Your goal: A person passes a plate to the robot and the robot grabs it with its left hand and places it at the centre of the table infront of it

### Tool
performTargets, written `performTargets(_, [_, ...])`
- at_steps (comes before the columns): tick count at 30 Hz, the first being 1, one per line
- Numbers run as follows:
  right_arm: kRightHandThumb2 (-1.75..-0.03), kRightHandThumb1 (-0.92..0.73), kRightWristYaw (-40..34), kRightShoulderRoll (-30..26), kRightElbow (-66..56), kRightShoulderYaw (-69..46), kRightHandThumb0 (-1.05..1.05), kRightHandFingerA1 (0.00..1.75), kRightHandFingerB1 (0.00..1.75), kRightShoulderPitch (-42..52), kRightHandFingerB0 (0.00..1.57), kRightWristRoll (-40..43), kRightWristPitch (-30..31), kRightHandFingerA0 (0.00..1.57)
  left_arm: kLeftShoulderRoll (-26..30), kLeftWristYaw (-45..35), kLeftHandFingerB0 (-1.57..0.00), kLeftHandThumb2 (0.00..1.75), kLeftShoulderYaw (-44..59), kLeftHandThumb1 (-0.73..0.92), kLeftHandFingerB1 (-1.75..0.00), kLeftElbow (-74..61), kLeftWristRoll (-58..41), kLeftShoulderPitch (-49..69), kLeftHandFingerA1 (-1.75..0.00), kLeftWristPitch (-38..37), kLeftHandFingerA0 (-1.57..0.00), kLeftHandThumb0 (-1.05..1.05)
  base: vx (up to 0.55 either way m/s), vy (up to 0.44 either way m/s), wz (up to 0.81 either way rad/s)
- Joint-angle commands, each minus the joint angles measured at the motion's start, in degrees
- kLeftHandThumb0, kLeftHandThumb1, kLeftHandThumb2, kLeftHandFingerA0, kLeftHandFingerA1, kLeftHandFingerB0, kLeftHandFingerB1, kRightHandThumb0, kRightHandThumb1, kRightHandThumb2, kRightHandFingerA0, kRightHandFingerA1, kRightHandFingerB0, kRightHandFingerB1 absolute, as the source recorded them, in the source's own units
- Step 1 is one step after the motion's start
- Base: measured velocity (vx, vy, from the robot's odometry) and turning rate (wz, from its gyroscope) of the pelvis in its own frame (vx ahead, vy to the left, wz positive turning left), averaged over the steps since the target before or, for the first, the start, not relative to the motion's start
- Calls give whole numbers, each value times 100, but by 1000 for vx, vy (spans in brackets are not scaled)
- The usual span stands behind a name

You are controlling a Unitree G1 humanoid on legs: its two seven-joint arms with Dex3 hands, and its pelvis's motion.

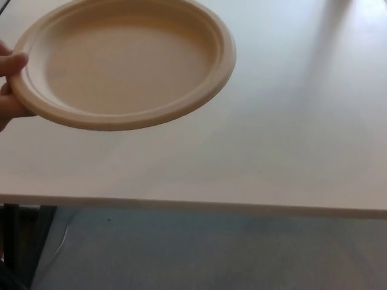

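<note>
I have neither of my hands in the head view, so I cannot tell whether my fingers are spread or closed on either side; nothing of the arms shows at all. The only fingers I can see belong to a person: a person's hand [8,84] at the far left edge of the picture, thumb on top of the rim and the rest curled beneath it, pinching the plate [124,60] at its left side.

The plate is a pale tan round one, empty, held in the air in the upper left and tilted so that its hollow faces me. It hangs above the surface [284,139] and, as far as I can judge, does not touch it. Being round, it has no long axis to line up with; what matters is which part of the rim is free. The person has the left of it, so the near and right-hand rim are open to me.

It lies on my left, so my left hand is the nearer one, as the task asks. The middle of the surface is bare, to the right of and below the plate.
</note>
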Motion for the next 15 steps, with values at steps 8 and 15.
performTargets(8, [-65,-83,80,-132,279,82,-87,55,44,-132,22,-84,-309,24,383,1963,-15,77,-321,46,-39,-4321,1543,2232,-42,-1994,-20,-73,0,0,0])
performTargets(15, [-65,-83,107,-128,287,124,-86,56,45,-203,23,-89,-240,25,216,2053,-9,83,414,52,-39,-7786,2392,3908,-46,-3152,-18,-77,0,0,0])
